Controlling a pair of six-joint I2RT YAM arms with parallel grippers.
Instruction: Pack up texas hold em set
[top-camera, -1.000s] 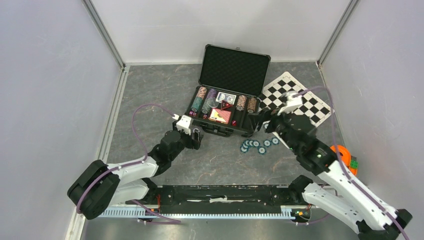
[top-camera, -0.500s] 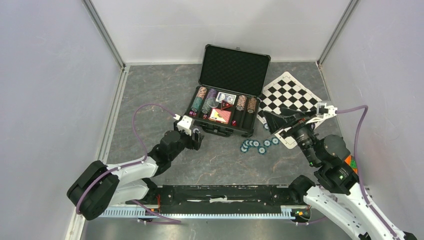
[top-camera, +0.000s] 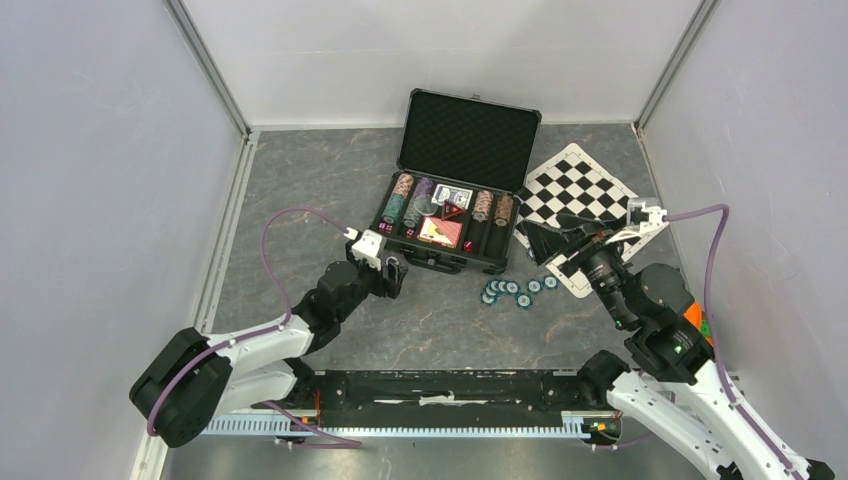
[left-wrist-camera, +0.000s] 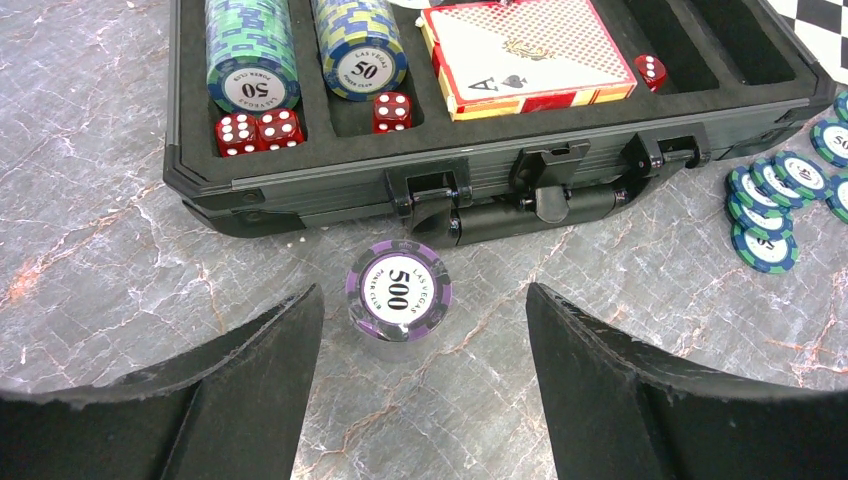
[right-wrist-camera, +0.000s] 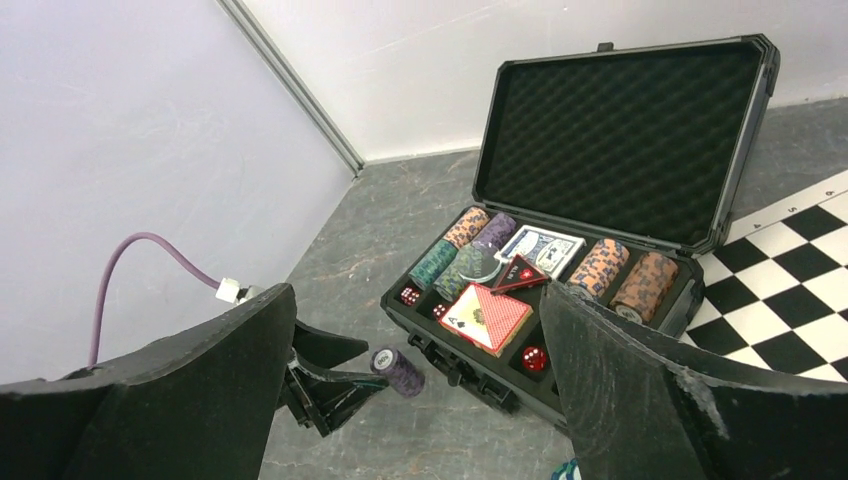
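Two grippers are being held wide open, and nothing is being gripped by either. The left gripper (top-camera: 392, 274) is being held low over the table (top-camera: 330, 180), just before the front latches of the case (left-wrist-camera: 300, 180). Its fingers are being spread to either side of a purple stack (left-wrist-camera: 399, 290), which is standing upright on the table, apart from both fingers and close to the case's handle. The right gripper (top-camera: 556, 238) is being held above the table by the case's right end, at the edge of the mat (top-camera: 600, 195), and is being pointed toward the case. The case is lying at mid-table with its foam-lined lid (right-wrist-camera: 620, 130) being propped upright. Inside, rows of chips (right-wrist-camera: 455, 250) are being stored in the left slots and two brown rows (right-wrist-camera: 620, 275) in the right. A red deck (left-wrist-camera: 525, 55) and a blue deck (right-wrist-camera: 543, 248) are lying in the middle, with red dice (left-wrist-camera: 258, 130) along the front. Several teal chips (top-camera: 515, 290) are lying loose on the table before the case's right corner.
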